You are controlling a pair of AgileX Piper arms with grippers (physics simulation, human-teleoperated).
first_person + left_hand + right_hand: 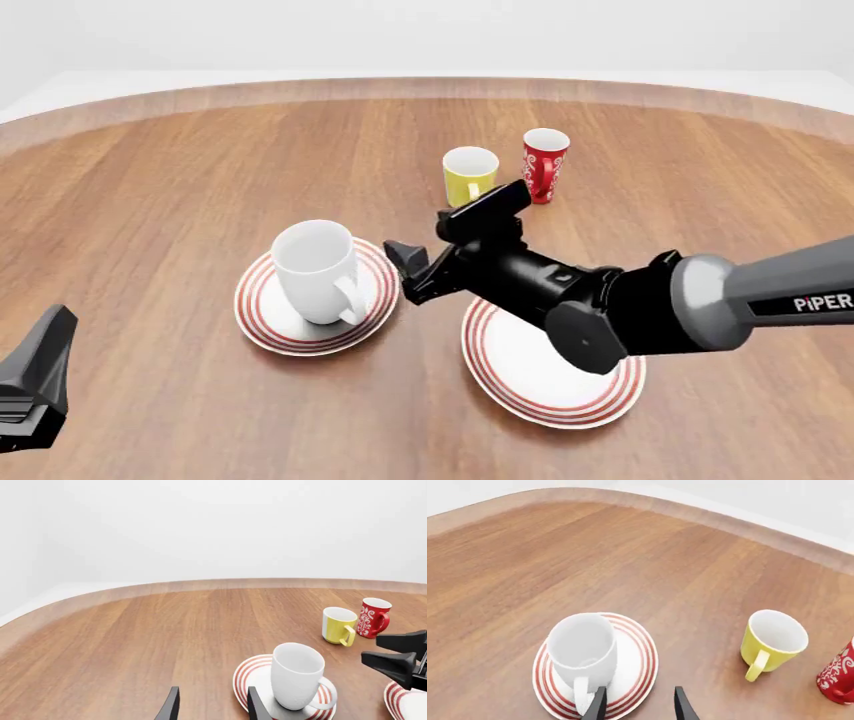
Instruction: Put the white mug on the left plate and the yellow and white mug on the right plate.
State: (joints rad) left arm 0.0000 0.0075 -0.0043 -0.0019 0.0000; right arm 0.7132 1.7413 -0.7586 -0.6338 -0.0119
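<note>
Already the white mug (pixel 320 270) stands upright on the left plate (pixel 262 318), so the step in hand is, I judge, the yellow and white mug (pixel 470 175). It stands upright on the bare table (pixel 160 180), well beyond the right plate (pixel 555 395), with its handle turned toward the arms' side. Just beside it stands a red mug (pixel 545 165), close but not touching.

The right gripper (pixel 427 245) hovers between the two plates, with its jaws spread and nothing between them, and it points more at the white mug than at the yellow one. It should first swing toward the yellow and white mug and come from the side away from the red mug, so a finger does not push that one over. Taking the rim or the handle seems safest.

The left gripper (pixel 210 707) is low near the table edge, jaws spread, holding nothing.
</note>
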